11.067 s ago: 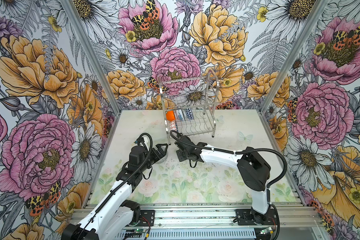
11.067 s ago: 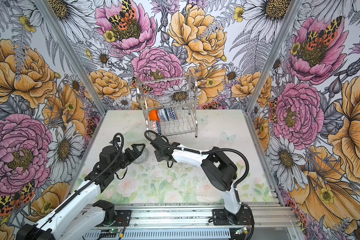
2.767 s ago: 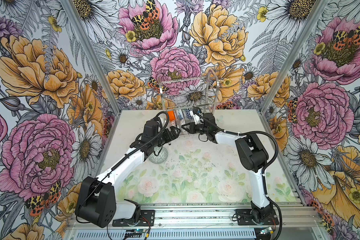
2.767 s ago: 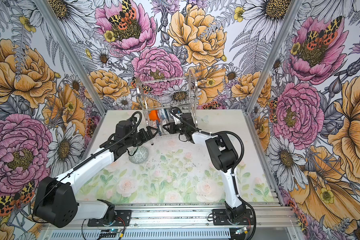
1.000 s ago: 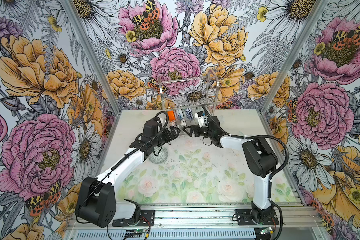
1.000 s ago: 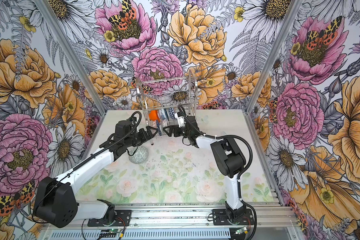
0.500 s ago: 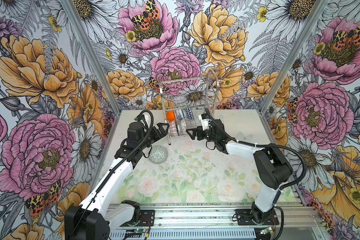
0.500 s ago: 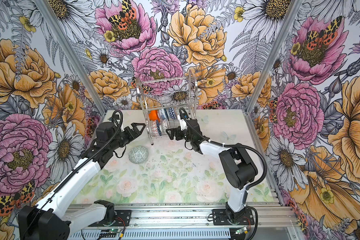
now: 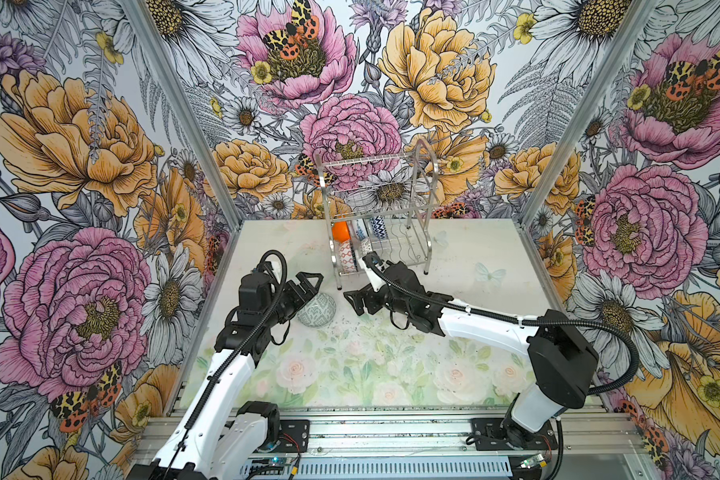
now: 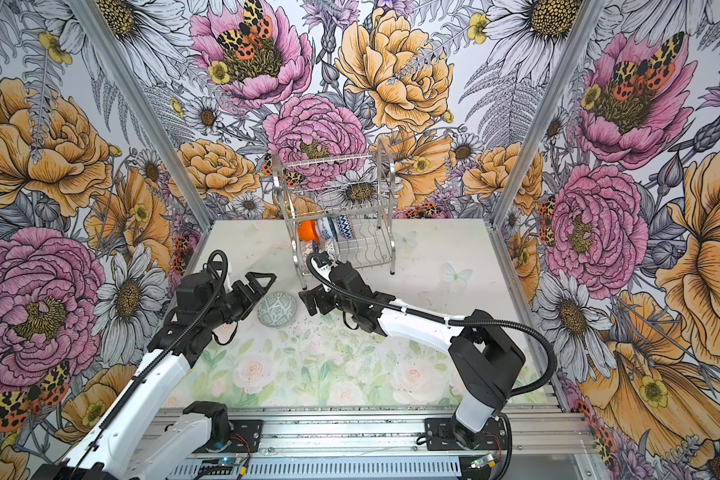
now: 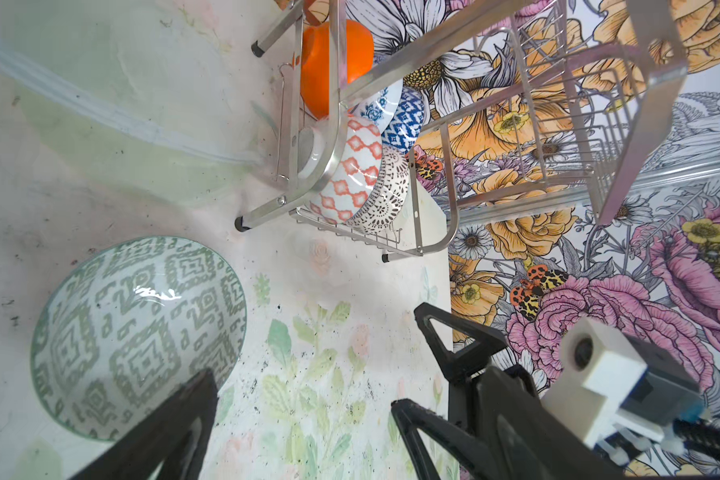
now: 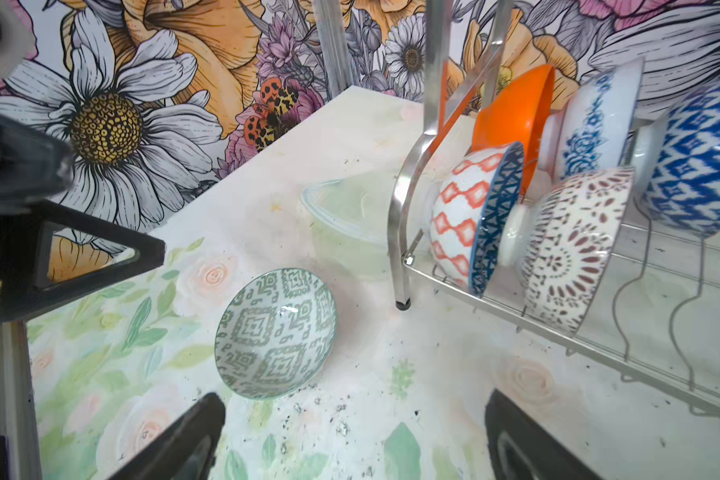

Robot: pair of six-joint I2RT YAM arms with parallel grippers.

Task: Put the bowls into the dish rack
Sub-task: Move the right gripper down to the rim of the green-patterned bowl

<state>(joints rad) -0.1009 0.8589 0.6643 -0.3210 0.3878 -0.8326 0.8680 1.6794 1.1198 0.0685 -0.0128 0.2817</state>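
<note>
Booth papered in pink and orange flowers, floored by a pale rose-printed table (image 9: 466, 249). At the back, a two-tier wire dish rack (image 9: 371, 174), with five bowls (image 12: 466, 216) standing on edge in its lower tier. On the table, mouth up, one green-patterned bowl (image 9: 316, 309), near the rack's front leg and between the two grippers. Left gripper (image 9: 308, 289) spread wide and empty, well above the bowl's rim, not touching it. Right gripper (image 9: 352, 303) also spread and empty, near the bowl's other side.

Likely step in hand: picking up this remaining bowl. Best to pinch the rim, one finger inside and one outside, lift clear of the rack leg, tip on edge, then lower between free wires beyond the black-and-white bowl (image 12: 574, 249).

Top views alone: both arms whole. Right wrist view best: bowl order and free wires. Wrist views best: a faint green print on the table by the rack leg.
</note>
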